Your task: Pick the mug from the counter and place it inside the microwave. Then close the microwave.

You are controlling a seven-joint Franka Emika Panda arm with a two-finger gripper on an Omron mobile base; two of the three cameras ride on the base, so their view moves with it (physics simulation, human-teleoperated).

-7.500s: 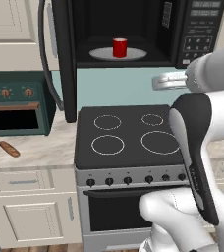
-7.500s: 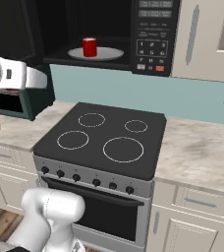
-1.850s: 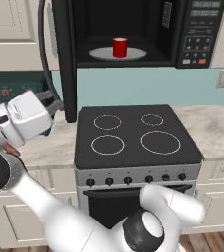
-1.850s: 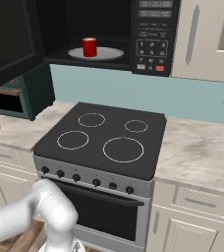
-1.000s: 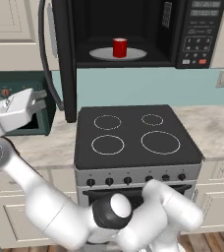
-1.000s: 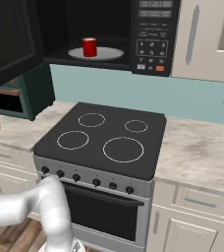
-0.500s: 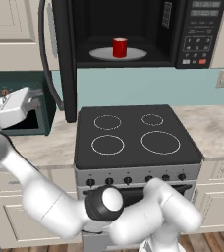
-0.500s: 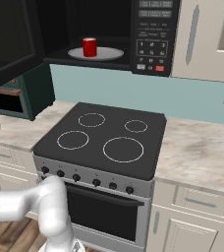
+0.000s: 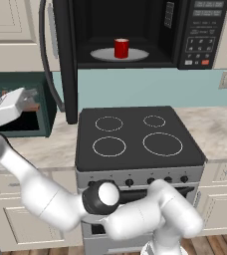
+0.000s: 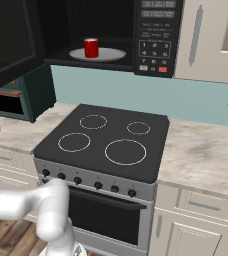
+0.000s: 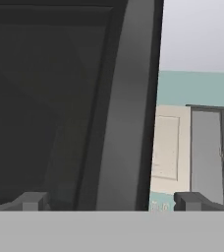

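Mug (image 9: 121, 48) already on the microwave (image 9: 135, 32) plate; fingers (image 11: 33, 201) spread wide, door (image 11: 84, 103) edge between them: push flat and steady to swing it shut.

A home kitchen: stove (image 9: 138, 137), microwave (image 9: 195, 30), stone counter (image 10: 206, 155), cream cabinets (image 10: 206, 35).

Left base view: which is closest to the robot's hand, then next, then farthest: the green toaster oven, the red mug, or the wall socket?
1. The toaster oven: right by the hand, at the far left on the counter.
2. The mug: up inside the microwave, on the white plate.
3. The wall socket: far right, on the blue wall.
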